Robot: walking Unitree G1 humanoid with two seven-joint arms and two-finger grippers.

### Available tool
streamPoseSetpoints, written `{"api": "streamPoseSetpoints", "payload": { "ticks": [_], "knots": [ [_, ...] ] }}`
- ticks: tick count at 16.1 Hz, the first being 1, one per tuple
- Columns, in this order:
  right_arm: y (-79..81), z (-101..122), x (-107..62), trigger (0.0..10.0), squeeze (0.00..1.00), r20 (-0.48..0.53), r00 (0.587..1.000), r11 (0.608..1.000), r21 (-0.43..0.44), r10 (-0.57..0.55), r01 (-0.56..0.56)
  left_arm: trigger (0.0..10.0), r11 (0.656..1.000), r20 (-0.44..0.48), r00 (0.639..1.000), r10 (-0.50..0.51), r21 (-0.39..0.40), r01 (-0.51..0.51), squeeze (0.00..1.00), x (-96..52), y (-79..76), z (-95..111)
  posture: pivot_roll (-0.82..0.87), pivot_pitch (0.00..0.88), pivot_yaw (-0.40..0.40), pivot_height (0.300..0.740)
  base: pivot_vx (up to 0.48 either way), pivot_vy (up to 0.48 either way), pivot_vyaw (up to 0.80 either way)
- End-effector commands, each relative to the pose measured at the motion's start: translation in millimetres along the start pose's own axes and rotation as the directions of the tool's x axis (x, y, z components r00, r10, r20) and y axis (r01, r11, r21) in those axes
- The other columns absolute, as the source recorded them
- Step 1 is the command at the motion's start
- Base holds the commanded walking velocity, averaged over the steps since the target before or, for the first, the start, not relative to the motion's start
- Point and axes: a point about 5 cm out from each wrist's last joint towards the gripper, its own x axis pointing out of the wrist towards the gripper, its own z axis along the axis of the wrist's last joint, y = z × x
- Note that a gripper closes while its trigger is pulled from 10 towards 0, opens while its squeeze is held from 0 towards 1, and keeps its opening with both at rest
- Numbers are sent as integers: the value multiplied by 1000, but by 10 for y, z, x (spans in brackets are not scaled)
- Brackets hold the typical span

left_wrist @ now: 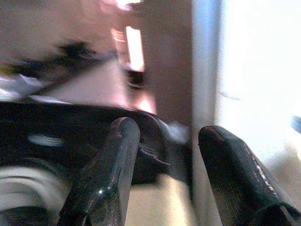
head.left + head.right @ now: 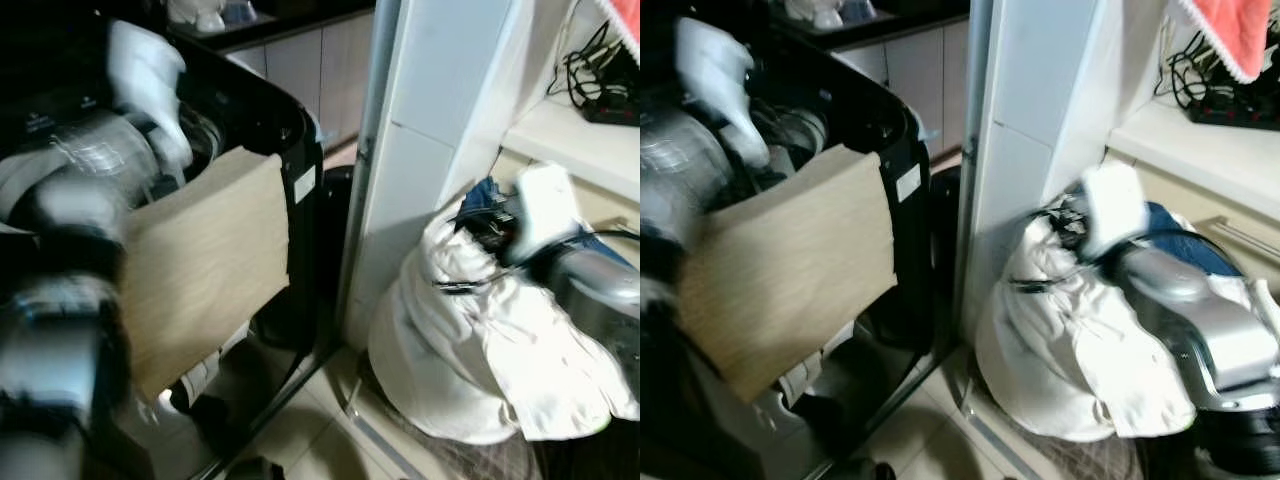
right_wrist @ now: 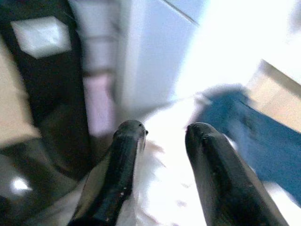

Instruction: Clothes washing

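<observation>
A black top-loading washing machine [image 2: 295, 130] stands on the left, with a beige cloth draped over its front edge. My left arm is blurred above its opening. The left gripper [image 1: 167, 132] is open over the black rim, nothing between its fingers. On the right lies a heap of white laundry [image 2: 470, 340] with a blue garment [image 3: 244, 122] on top. My right gripper [image 3: 164, 127] hovers just over that heap, open, its fingers [image 3: 122, 160] pointing at the white cloth beside the blue garment. Its white wrist housing [image 2: 540, 205] sits above the pile.
A white wall column [image 2: 430, 120] separates the washer from the laundry. Behind the heap is a shelf with black cables [image 2: 600, 95], and an orange towel [image 2: 1230, 30] hangs above. Cabinets [image 2: 310, 60] stand at the back. Tiled floor [image 2: 300, 430] lies between.
</observation>
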Motion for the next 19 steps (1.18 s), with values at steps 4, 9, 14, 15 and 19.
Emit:
{"api": "streamPoseSetpoints", "payload": {
  "ticks": [4,9,14,15,19],
  "knots": [
    [-157,-274,-6,10000,1000,-120,992,999,-16,-30,29,10000,956,64,954,-293,18,292,0,32,-850,-189,-112,0,37,740,0,0,0],
    [-253,-683,162,10000,600,-255,966,999,-22,-32,28,10000,868,50,874,-484,-99,487,0,-145,-1403,-341,-109,0,40,740,0,0,0],
    [-276,-948,239,4000,0,-343,939,999,-46,-29,14,10000,834,-21,835,-550,-80,547,0,-252,-1548,-410,-95,0,32,740,0,0,0],
    [-287,-955,246,1608,0,-343,939,999,-47,-31,16,10000,841,-32,842,-539,-70,536,0,-255,-1541,-418,-95,0,32,740,0,0,0],
    [-304,-948,262,0,0,-322,947,999,-40,-21,9,10000,840,-34,841,-540,-79,536,0,-254,-1560,-408,-97,0,35,740,0,0,0]
  ]
}}
